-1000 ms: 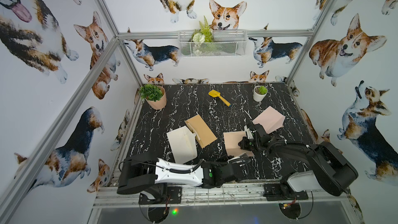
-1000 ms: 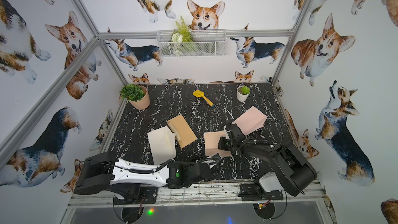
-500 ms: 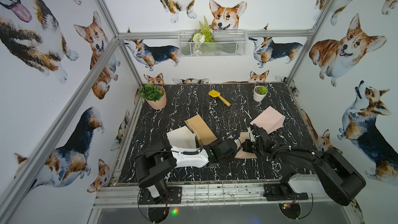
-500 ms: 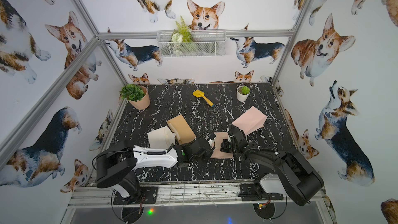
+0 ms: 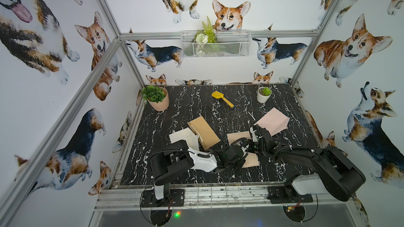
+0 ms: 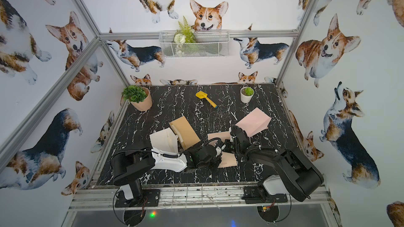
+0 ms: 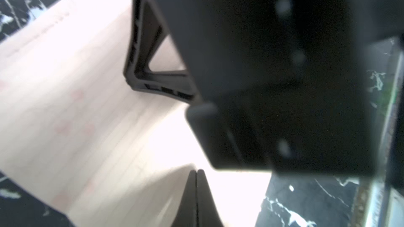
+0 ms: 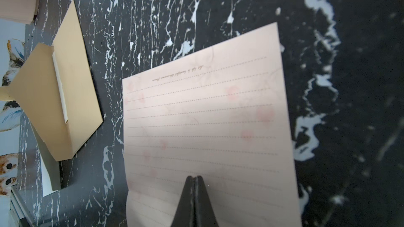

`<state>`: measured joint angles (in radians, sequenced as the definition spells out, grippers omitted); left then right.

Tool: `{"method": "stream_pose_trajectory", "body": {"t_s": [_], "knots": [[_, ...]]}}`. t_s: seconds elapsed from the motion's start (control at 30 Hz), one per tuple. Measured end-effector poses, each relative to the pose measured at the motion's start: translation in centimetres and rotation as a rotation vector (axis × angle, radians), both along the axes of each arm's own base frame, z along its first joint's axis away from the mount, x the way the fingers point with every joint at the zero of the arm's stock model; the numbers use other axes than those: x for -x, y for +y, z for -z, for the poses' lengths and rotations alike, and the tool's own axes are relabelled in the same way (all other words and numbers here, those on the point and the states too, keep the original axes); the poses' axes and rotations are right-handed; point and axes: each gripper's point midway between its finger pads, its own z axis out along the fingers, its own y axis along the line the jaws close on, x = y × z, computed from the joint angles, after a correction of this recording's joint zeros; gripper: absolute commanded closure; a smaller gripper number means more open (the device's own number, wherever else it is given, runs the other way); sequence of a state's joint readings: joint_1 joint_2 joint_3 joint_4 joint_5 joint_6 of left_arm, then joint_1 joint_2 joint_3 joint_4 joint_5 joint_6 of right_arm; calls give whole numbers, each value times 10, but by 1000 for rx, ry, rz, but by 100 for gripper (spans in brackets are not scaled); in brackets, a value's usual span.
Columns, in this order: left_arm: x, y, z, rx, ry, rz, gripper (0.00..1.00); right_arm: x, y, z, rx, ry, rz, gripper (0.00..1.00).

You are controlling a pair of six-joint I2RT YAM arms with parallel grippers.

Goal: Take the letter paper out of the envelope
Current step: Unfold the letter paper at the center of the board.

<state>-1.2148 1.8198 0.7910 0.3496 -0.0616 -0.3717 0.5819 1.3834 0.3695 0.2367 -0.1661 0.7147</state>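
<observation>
The pink lined letter paper (image 8: 207, 116) lies flat on the black marble table, near the front middle in both top views (image 5: 237, 137) (image 6: 228, 160). It is outside the pink envelope (image 5: 272, 123), which rests just behind my right arm. My right gripper (image 8: 195, 177) is shut, its tips down on the sheet (image 5: 253, 146). My left gripper (image 7: 196, 171) is shut too, tips on the same sheet (image 7: 87, 105) and close beside the right one (image 5: 243, 152). No paper shows between either pair of jaws.
A brown envelope (image 5: 203, 132) with its flap open lies left of the paper, partly over a cream sheet (image 5: 182, 137). At the back stand a pink plant pot (image 5: 158, 102), a yellow toy shovel (image 5: 222, 99) and a small white pot (image 5: 264, 95). A metal rail runs along the front.
My left arm swung in from the front edge to the letter paper and its jaws closed. The right gripper stayed shut on the paper.
</observation>
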Motion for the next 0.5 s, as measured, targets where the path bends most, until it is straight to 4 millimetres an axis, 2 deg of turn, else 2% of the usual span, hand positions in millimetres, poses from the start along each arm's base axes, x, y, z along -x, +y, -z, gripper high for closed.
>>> {"method": "stream_pose_trajectory", "body": {"t_s": [0.3,0.5], "knots": [[3,8,-1,12,8,-12,100,-5,2,-1,-17,3,7,100],[7,16,-1,1,17,-13,100,-23,-16,0,-41,15,67,100]]}}
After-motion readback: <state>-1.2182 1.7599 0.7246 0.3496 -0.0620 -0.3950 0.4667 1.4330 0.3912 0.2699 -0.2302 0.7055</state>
